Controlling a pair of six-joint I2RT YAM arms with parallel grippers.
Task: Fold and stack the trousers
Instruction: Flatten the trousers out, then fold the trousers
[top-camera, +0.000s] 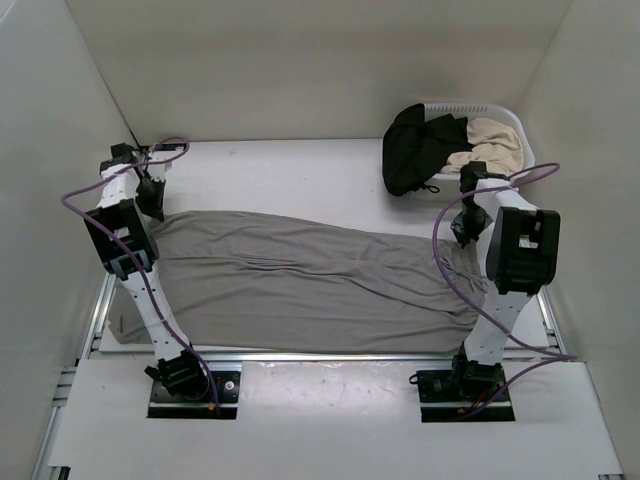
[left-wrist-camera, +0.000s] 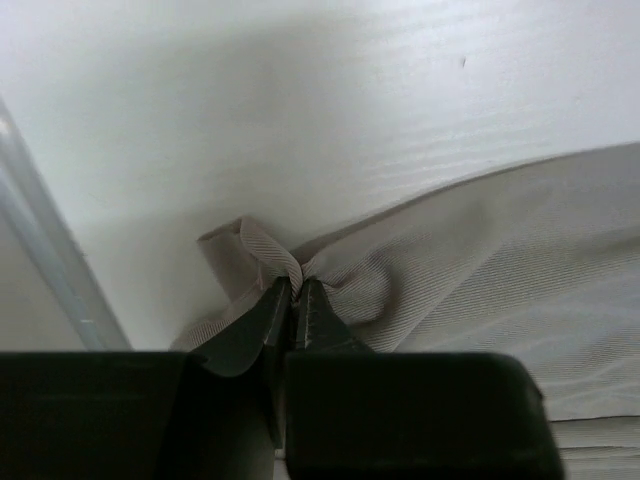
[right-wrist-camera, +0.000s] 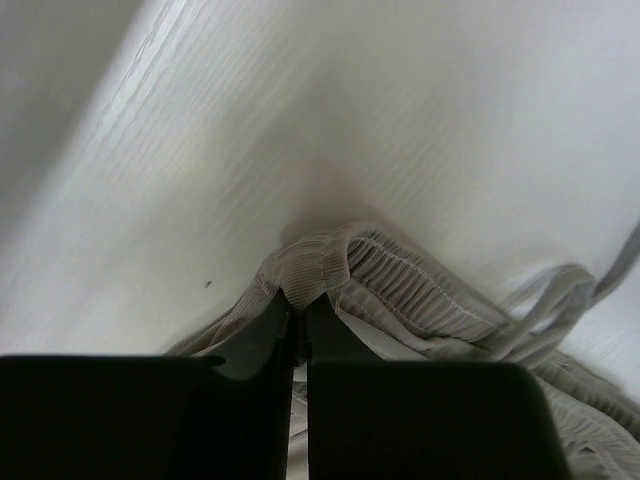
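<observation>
The grey trousers (top-camera: 300, 280) lie spread across the table, legs to the left, waistband to the right. My left gripper (top-camera: 152, 205) is shut on the far hem corner of a leg; the left wrist view shows its jaws (left-wrist-camera: 296, 285) pinching the ribbed fabric (left-wrist-camera: 480, 260). My right gripper (top-camera: 466, 230) is shut on the waistband's far corner; the right wrist view shows its jaws (right-wrist-camera: 300, 300) clamped on the gathered elastic band (right-wrist-camera: 410, 280).
A white basket (top-camera: 500, 115) at the back right holds a black garment (top-camera: 415, 145) and a beige garment (top-camera: 490, 145). White walls enclose the table on the left, back and right. Purple cables loop off both arms.
</observation>
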